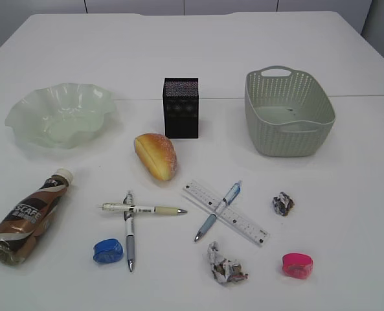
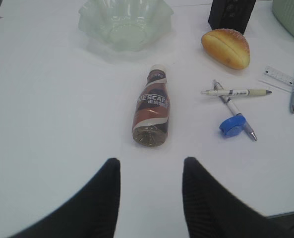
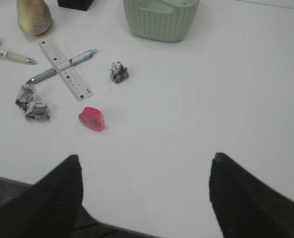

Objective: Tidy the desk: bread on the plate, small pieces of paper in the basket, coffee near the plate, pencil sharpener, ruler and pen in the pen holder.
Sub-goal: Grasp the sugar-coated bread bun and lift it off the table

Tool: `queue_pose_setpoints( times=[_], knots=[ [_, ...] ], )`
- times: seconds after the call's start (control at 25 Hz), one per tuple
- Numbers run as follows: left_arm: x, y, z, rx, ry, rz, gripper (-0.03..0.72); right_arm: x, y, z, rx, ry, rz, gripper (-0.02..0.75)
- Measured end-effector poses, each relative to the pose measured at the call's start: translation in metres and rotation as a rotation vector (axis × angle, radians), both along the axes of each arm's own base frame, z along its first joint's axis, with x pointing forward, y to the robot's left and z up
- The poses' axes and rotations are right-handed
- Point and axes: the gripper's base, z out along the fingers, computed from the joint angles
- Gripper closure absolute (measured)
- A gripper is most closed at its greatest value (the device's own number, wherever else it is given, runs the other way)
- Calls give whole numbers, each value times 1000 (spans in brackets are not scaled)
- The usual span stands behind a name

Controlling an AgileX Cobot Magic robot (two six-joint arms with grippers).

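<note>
The bread [image 1: 156, 155] lies mid-table, in front of the black pen holder [image 1: 180, 107]. The pale green plate [image 1: 61, 115] stands far left, the basket [image 1: 287, 111] far right. A coffee bottle [image 1: 28, 217] lies on its side at the left. Two crossed pens [image 1: 132, 210], a third pen [image 1: 218, 210] over the ruler [image 1: 225, 211], blue [image 1: 108, 251] and pink [image 1: 297, 265] pencil sharpeners and two paper balls [image 1: 225, 265] [image 1: 282, 203] lie in front. My left gripper [image 2: 150, 166] is open, short of the coffee bottle [image 2: 151, 107]. My right gripper [image 3: 146, 163] is open wide over bare table, right of the pink sharpener [image 3: 91, 118].
The table's front edge [image 3: 47, 191] runs just under my right gripper. Neither arm shows in the exterior view. Bare table lies between the basket [image 3: 159, 19] and my right gripper.
</note>
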Motion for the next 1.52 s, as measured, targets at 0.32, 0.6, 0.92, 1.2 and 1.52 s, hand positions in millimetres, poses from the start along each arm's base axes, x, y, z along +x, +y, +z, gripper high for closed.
queue_pose_setpoints(
  times=[0.32, 0.6, 0.92, 1.2, 1.52],
  knots=[
    [0, 0, 0, -2, 0, -1, 381, 0, 0, 0, 0, 0, 0, 154],
    [0, -1, 0, -9, 0, -6, 381, 0, 0, 0, 0, 0, 0, 155],
    [0, -11, 15, -111, -17, -75, 304, 0, 0, 0, 0, 0, 0, 154],
    [22, -12, 57, -128, 30, -85, 274, 0, 0, 0, 0, 0, 0, 155],
    [51, -14, 94, -141, 91, -98, 270, 0, 1, 0, 15, 0, 10, 154]
  ],
)
